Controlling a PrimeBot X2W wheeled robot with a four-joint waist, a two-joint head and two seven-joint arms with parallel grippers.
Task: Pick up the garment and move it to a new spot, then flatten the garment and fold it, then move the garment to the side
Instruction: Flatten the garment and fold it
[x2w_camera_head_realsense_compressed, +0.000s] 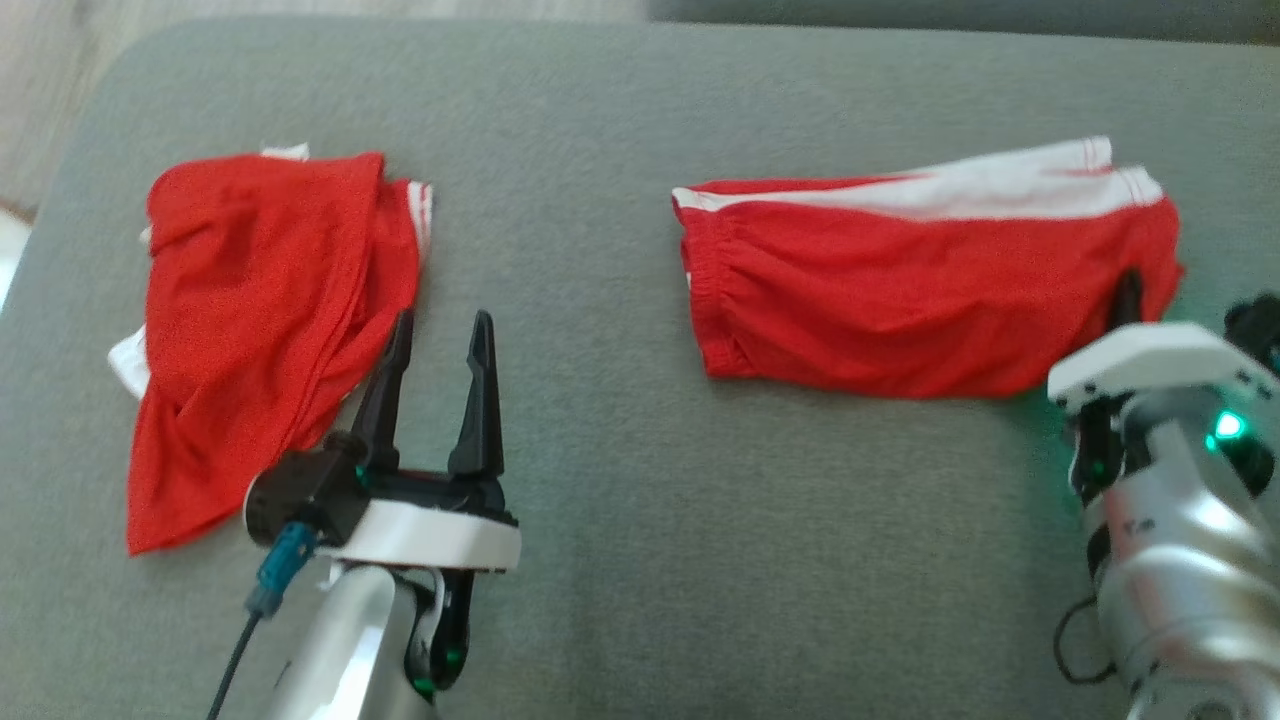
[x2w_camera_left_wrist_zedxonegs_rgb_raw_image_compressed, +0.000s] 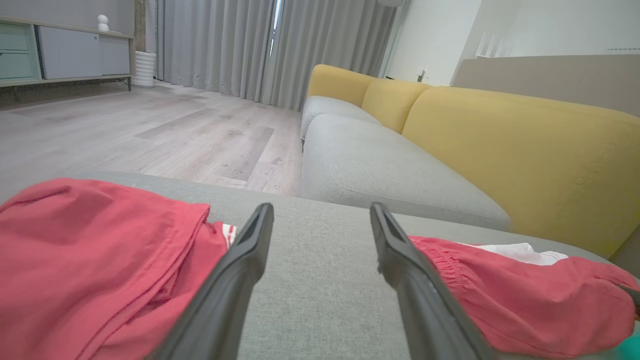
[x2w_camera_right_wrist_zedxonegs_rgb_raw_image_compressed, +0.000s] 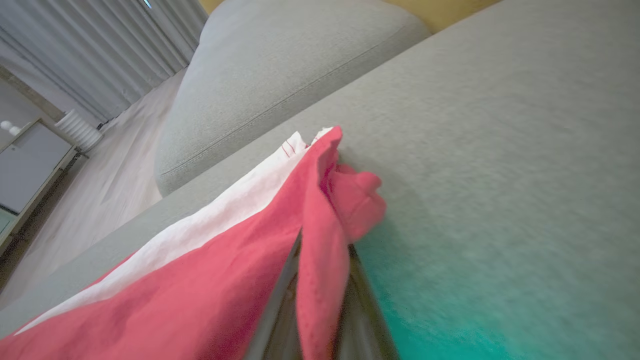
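A pair of red shorts with a white side stripe, the garment (x2w_camera_head_realsense_compressed: 900, 290), lies spread out on the right of the grey cushion. My right gripper (x2w_camera_head_realsense_compressed: 1125, 300) is at its right hem and shut on a pinch of the red fabric (x2w_camera_right_wrist_zedxonegs_rgb_raw_image_compressed: 325, 235), which rises in a fold between the two fingers (x2w_camera_right_wrist_zedxonegs_rgb_raw_image_compressed: 280, 310). A second red garment (x2w_camera_head_realsense_compressed: 260, 320) lies bunched on the left. My left gripper (x2w_camera_head_realsense_compressed: 445, 325) hovers just right of it, open and holding nothing; in the left wrist view its fingers (x2w_camera_left_wrist_zedxonegs_rgb_raw_image_compressed: 240, 270) frame bare cushion between the two red pieces (x2w_camera_left_wrist_zedxonegs_rgb_raw_image_compressed: 90, 250) (x2w_camera_left_wrist_zedxonegs_rgb_raw_image_compressed: 525, 295).
The work surface is a wide grey cushion (x2w_camera_head_realsense_compressed: 620, 520) with rounded far corners. Beyond it stand a grey and yellow sofa (x2w_camera_left_wrist_zedxonegs_rgb_raw_image_compressed: 500, 150), wooden floor (x2w_camera_left_wrist_zedxonegs_rgb_raw_image_compressed: 150, 130), curtains and a low cabinet (x2w_camera_left_wrist_zedxonegs_rgb_raw_image_compressed: 65, 55).
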